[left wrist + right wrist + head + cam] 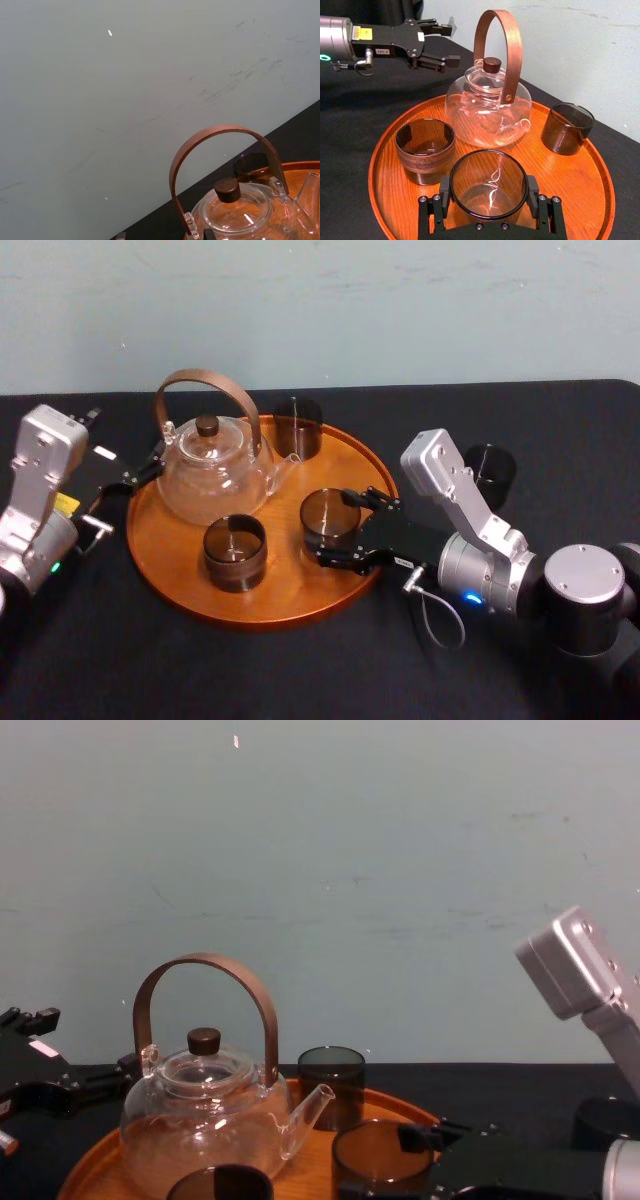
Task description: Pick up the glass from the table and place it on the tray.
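Right gripper (336, 526) forward, fingers (534, 194) perhaps closed — left gripper (449, 44) idle, parted.

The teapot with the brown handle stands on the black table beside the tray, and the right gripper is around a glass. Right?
Not quite. The head view shows the teapot standing on the tray, not on the table beside it. The rest holds: the right gripper is around a glass. The left gripper hangs open by the tray's left edge.

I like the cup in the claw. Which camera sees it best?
The right wrist view: the smoky glass sits whole in the right claw, just above the tray. Head view shows it smaller; chest view, just its upper part. The left claw is open beside the tray.
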Controlling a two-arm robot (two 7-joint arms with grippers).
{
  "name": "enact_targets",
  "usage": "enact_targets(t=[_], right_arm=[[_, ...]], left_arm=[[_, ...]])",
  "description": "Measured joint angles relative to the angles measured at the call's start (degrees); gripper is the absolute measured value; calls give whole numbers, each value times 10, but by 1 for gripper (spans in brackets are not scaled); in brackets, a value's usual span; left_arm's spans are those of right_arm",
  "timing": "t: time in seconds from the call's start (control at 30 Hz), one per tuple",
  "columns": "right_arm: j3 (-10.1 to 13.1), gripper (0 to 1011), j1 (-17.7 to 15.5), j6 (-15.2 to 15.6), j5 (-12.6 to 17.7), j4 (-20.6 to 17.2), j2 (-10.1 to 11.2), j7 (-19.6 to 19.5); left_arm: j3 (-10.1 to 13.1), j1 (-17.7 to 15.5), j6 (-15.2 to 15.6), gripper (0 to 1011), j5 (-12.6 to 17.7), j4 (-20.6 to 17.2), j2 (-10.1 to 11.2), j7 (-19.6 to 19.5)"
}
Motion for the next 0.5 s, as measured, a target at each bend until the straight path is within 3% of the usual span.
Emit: enact_targets(t=[0.5], right_arm=[[-3, 904, 7, 2, 1, 20, -7, 1]], left_arm=[[0, 0, 0, 1002, 0, 0, 0, 0]])
